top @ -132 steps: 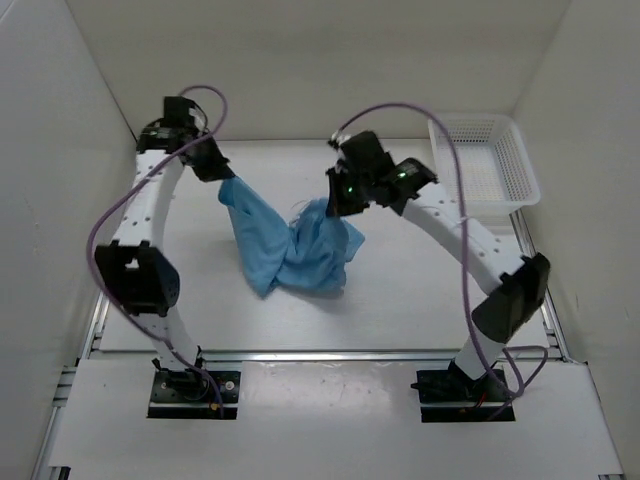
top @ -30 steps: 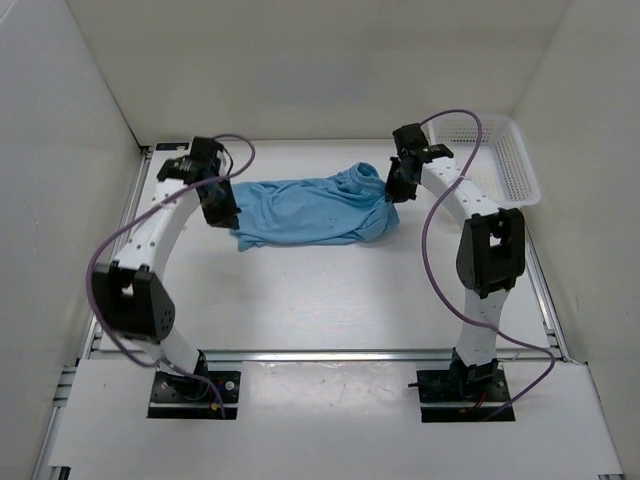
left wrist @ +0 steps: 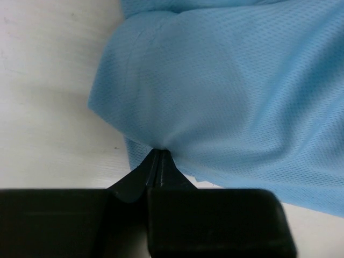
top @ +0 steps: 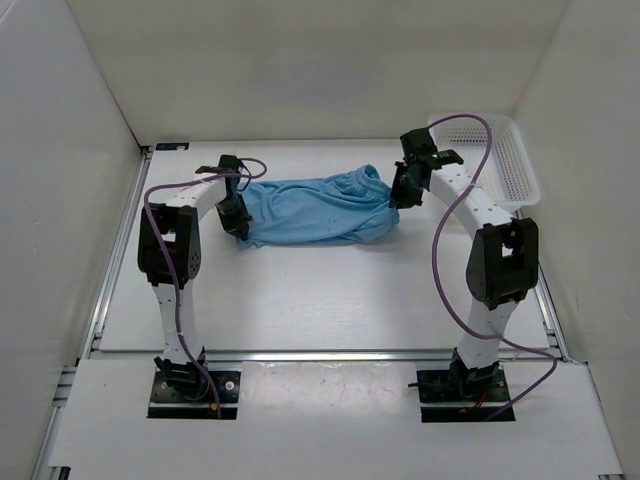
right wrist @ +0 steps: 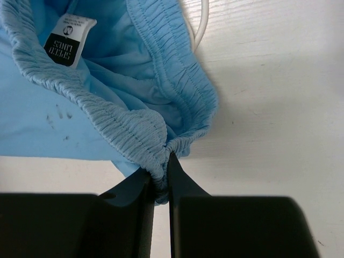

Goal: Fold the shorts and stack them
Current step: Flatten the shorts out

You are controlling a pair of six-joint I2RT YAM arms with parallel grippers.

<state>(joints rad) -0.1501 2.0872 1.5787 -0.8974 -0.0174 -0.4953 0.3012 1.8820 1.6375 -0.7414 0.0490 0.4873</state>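
The light blue shorts (top: 310, 212) lie stretched left to right across the far half of the table. My left gripper (top: 233, 215) is at their left end. In the left wrist view its jaws are shut, and the mesh fabric (left wrist: 226, 91) puckers at the fingertips of the left gripper (left wrist: 159, 151). My right gripper (top: 400, 192) holds the right end. In the right wrist view the right gripper (right wrist: 161, 173) is shut on the gathered waistband (right wrist: 134, 129). A black and white label (right wrist: 69, 40) and a bit of white drawstring (right wrist: 200, 27) show there.
A white mesh basket (top: 500, 160) stands at the back right corner, just right of the right arm. White walls close in the table (top: 320, 300) on three sides. Purple cables loop from both arms.
The shorts, bunched between the grippers earlier, now lie spread lengthwise. Over the last second the left arm folded in and its gripper took a new hold at the left end. The right gripper barely moved.
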